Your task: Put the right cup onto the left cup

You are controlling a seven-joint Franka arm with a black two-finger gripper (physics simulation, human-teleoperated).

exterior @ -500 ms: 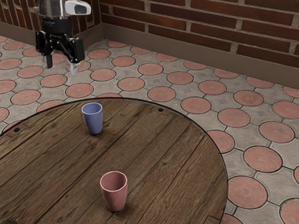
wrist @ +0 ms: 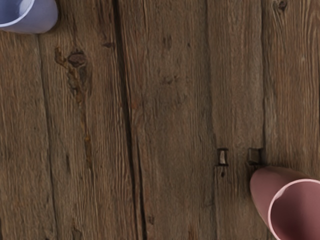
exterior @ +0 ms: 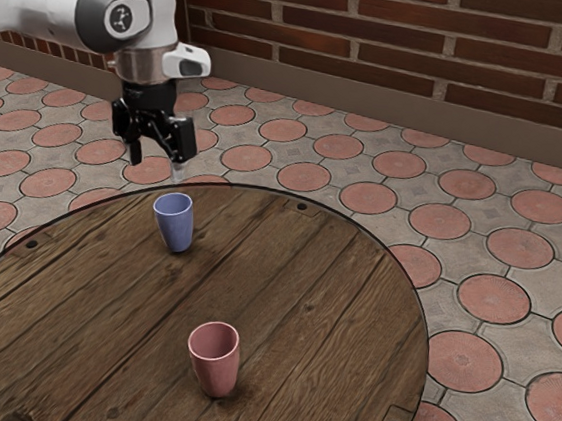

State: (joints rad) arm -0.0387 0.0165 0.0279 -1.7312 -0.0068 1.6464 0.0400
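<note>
- The pink cup (exterior: 214,364), which I take for the right cup, stands upright on the desk (exterior: 294,282), mouth up, well apart from the blue cup (exterior: 175,225), also upright.
- The pincer (exterior: 155,164) is raised clear of both cups, its two fingers spread wide with nothing between them.
- The pink cup looks light and rigid, likely ceramic or hard plastic; it should keep its shape under a moderate squeeze, though I would treat it as breakable.
- Its wall looks smooth and tapers from a broad rim to a narrower foot, so fingers closing low or at a slant could slide or tip it.
- The best hold is probably from straight above, the fingers on opposite sides of the upper wall, just under the rim, closing evenly.
- Pinching one side of the rim, a finger inside and a finger outside, might also work, but the inner finger could get in the way when the cups meet.
- Held upright and centred over the blue cup's mouth, its narrow foot should enter first; a knock on that rim could topple the blue cup.
</note>
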